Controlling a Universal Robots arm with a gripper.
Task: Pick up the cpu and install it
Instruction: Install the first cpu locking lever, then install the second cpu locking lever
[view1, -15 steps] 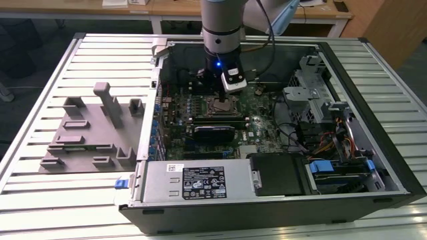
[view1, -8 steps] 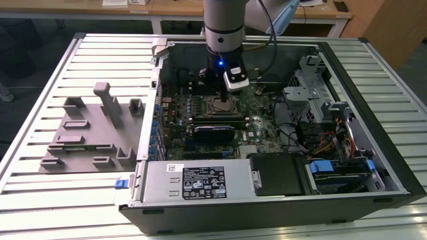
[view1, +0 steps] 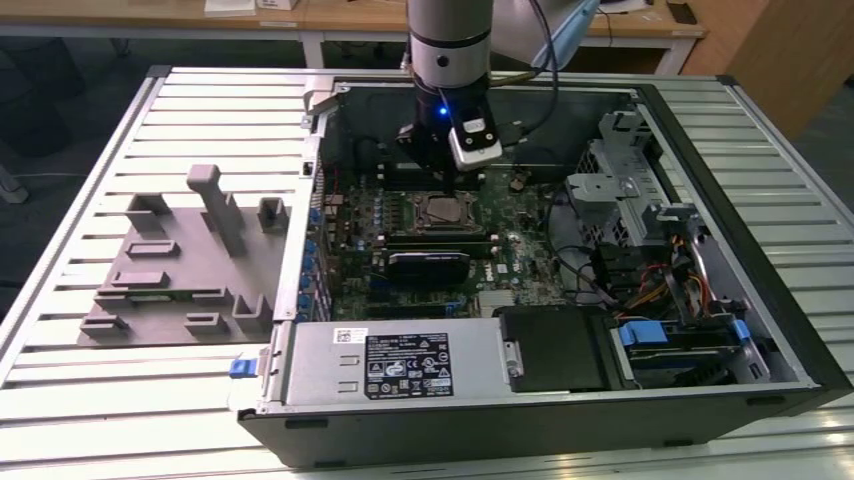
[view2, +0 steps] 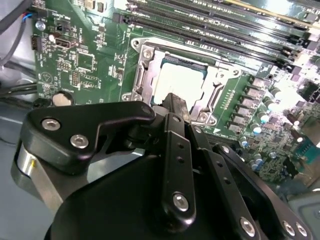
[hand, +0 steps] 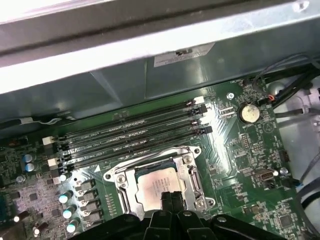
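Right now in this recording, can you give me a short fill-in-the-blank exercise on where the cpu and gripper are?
1. The cpu lies flat in the motherboard's ____.
2. In both wrist views the gripper hangs directly ____ the cpu.
3. The row of long black memory slots beside the socket holds ____ modules.
4. In the exterior view, the grey plastic tray sits outside the computer case, on the view's ____.

Missing words: socket; above; no; left
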